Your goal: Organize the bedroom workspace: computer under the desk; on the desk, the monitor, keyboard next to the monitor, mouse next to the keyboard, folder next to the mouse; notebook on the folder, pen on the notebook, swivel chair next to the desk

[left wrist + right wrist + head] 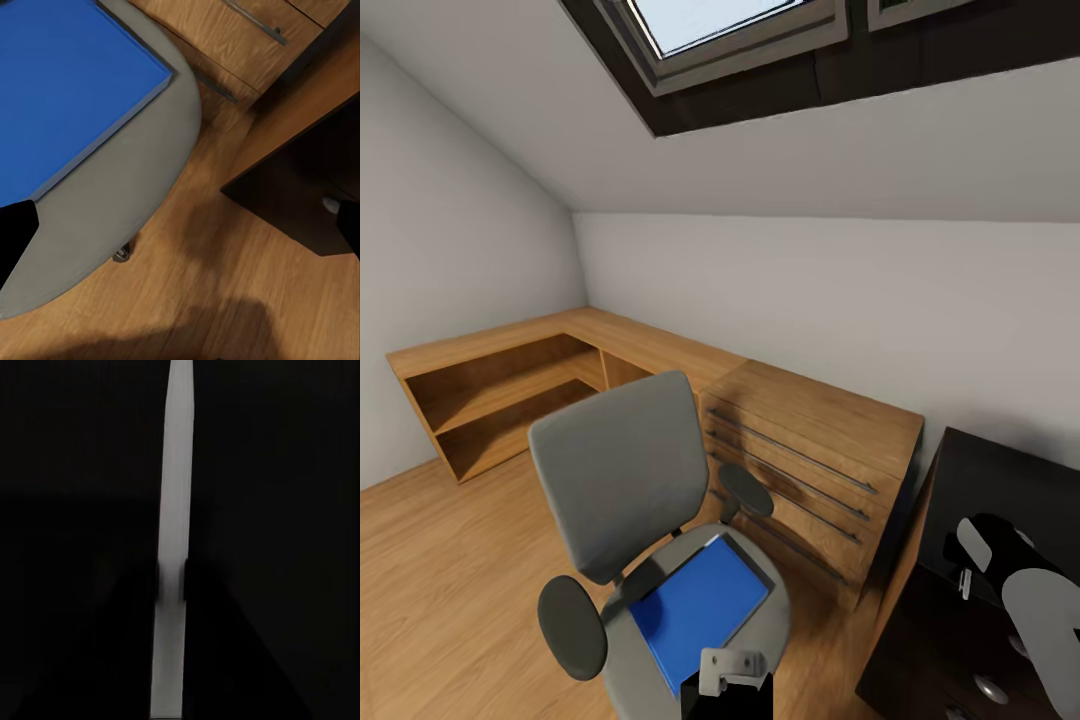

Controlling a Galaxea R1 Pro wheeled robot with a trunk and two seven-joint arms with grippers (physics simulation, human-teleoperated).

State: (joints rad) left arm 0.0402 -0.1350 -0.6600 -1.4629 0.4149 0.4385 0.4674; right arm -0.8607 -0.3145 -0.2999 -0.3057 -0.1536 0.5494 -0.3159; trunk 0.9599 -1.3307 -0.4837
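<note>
A: Nearest item, head view?

B: Left gripper (732, 668), at the lower edge, just over the front of the swivel chair (622, 470) seat. Pale bracket above a black body. Spread of its fingers: cannot tell. In the left wrist view only dark slivers sit at the two side edges.

A: Folder?

B: The folder (700, 606), bright blue, lies flat on the grey seat, one corner toward the chest of drawers (810, 455). The left wrist view shows its blue face (64, 90) resting on the seat cushion (112, 217), wood floor (225, 300) below.

A: Right side?

B: Right arm (1025, 590), white and black, hangs over the desk (1000, 490), whose tabletop is glossy black; round silver knobs show on its dark drawer front. The right wrist view is near-black with one pale vertical strip; fingers there: cannot tell.

A: Farther back?

B: The chair's tall grey back and black armrests, then the light-wood chest beside the desk. Beyond it, an L-shaped open wooden shelf unit (510, 385) along the white walls. A skylight (720, 25) sits in the sloped ceiling.
</note>
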